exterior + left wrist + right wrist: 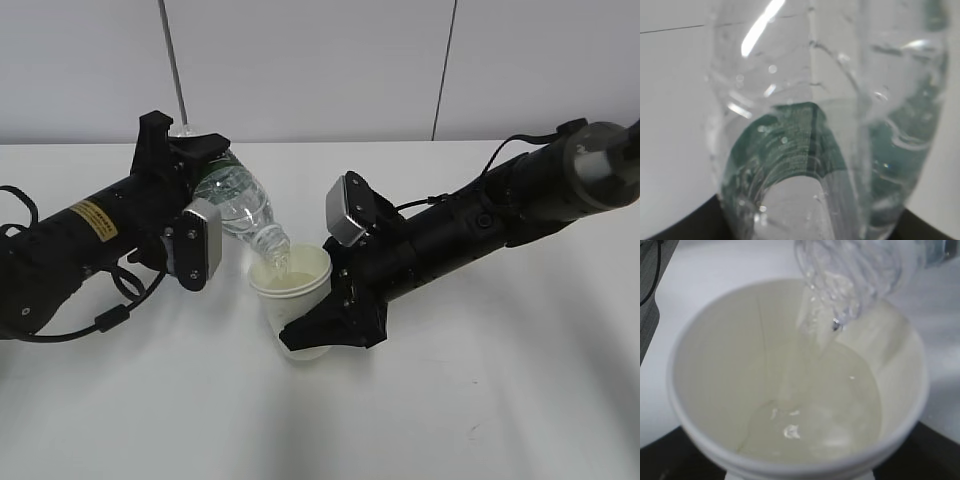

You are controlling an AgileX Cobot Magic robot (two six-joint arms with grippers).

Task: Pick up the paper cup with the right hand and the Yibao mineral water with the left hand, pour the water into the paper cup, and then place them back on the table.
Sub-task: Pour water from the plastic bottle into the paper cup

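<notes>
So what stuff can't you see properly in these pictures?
- Upper end of the Yibao mineral water: partly hidden behind the left hand's fingers in the exterior view; the left wrist view shows only blurry bottle.
- Label print: too blurred to read.
- Paper cup side: partly covered by the right hand.
- Right wrist view: the cup fills it, its base cut off.

The black left arm with the yellow label sticker reaches in from the left, its black two-finger gripper closed around a tilted clear bottle. The black right arm with a silver-grey wrist block slants down from the upper right, its black gripper clamped low around a cream paper cup.
</notes>
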